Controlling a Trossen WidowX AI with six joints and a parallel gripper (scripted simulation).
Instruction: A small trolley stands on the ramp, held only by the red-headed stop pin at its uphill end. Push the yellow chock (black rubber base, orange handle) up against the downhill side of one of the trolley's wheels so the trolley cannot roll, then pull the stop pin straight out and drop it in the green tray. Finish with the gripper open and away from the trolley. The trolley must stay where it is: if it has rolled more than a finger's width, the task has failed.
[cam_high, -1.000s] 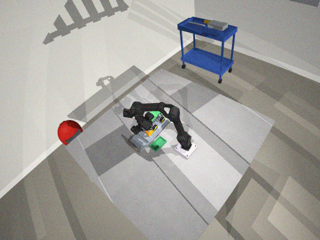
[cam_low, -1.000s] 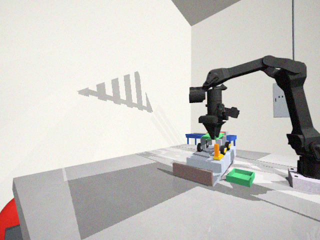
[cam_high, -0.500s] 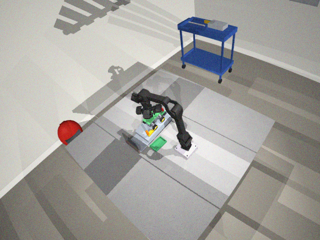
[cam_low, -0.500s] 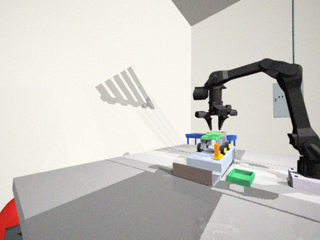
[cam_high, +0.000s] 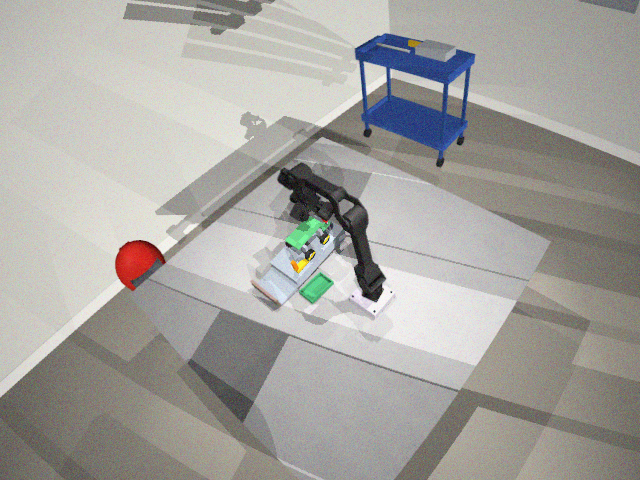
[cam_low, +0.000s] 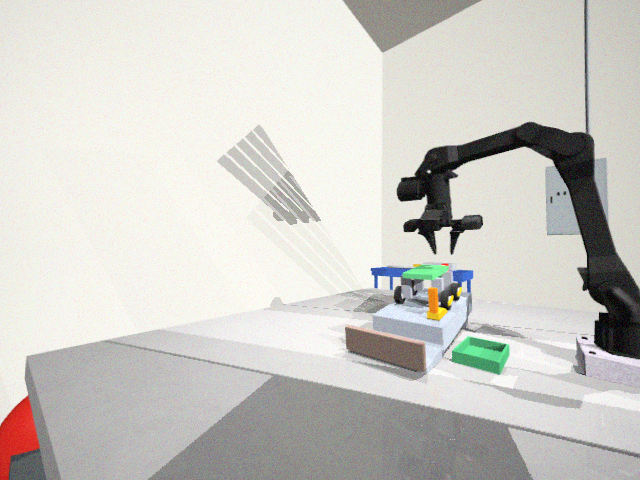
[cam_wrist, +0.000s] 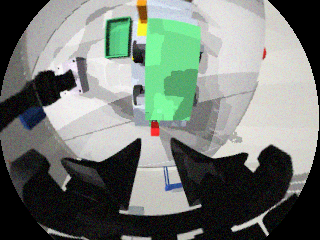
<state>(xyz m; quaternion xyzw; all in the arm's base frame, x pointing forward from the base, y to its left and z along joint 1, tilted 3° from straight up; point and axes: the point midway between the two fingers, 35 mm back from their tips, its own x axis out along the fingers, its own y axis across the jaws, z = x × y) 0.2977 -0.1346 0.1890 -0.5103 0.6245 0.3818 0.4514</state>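
Note:
The trolley (cam_high: 308, 232) (cam_low: 426, 272) (cam_wrist: 172, 70), with a green top, stands on the pale blue ramp (cam_high: 279, 281) (cam_low: 403, 324). The yellow chock (cam_high: 300, 265) (cam_low: 438, 313) (cam_wrist: 142, 28) with its orange handle upright is at the downhill side of the tray-side lower wheel; it looks close against it, but contact is not certain. The red pin head (cam_high: 325, 221) (cam_low: 445, 264) (cam_wrist: 155, 129) shows at the trolley's uphill end. My gripper (cam_low: 443, 253) (cam_wrist: 155, 140) is partly open and empty, above the pin's end, pointing down. The green tray (cam_high: 316, 287) (cam_low: 480, 353) (cam_wrist: 118, 37) is empty.
A brown end board (cam_high: 265, 292) (cam_low: 385, 348) stands across the ramp's low end. The tray is beside the ramp on the side of my white base plate (cam_high: 373, 305). A blue cart (cam_high: 413, 62) and a red ball (cam_high: 138, 262) are farther off.

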